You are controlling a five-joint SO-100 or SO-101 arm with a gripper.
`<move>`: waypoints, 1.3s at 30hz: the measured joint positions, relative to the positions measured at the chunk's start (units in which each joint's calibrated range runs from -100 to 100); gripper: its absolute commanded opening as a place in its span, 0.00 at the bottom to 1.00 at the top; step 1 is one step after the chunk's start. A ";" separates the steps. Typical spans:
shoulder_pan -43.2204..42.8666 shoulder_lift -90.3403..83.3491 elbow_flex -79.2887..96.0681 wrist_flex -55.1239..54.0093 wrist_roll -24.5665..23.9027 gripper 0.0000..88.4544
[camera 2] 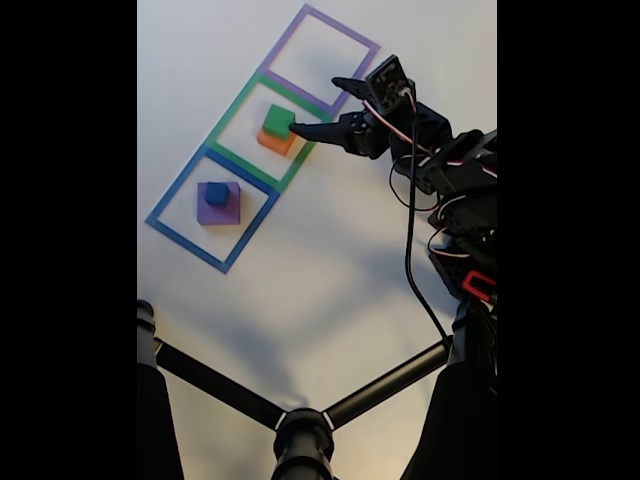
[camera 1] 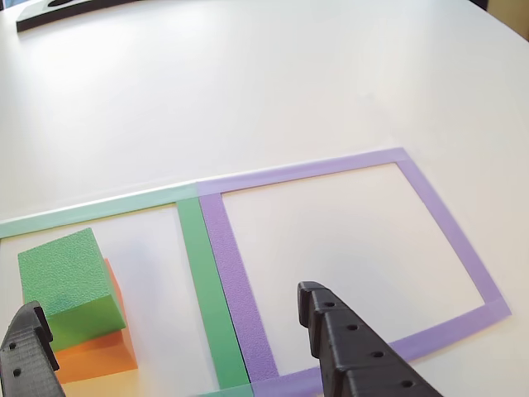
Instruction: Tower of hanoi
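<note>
A green cube (camera 1: 66,281) sits on an orange block (camera 1: 103,351) inside the green tape square (camera 1: 202,281); the fixed view shows the same green cube (camera 2: 279,121) on the orange block (camera 2: 272,143). In the blue tape square (camera 2: 165,205) the small blue cube (camera 2: 217,193) rests on the purple slab (camera 2: 218,210). My gripper (camera 1: 171,298) (camera 2: 314,105) is open and holds nothing. It hovers over the border between the green and purple tape squares, just right of the green cube. The purple tape square (camera 1: 463,248) (camera 2: 350,30) holds no block.
The arm's body and a black cable (camera 2: 410,230) occupy the right side of the fixed view. A black stand with splayed legs (camera 2: 300,425) crosses the bottom. A dark flat object (camera 1: 50,12) lies at the far top left of the white table.
</note>
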 measured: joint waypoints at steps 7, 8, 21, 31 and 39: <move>-2.30 3.87 -1.46 -1.91 0.00 0.45; -2.40 4.54 -2.06 -1.91 0.00 0.45; -4.59 11.52 -8.60 -1.91 0.00 0.45; -6.99 12.11 -9.89 -1.99 0.00 0.44; -6.99 14.12 -10.75 -1.99 0.00 0.39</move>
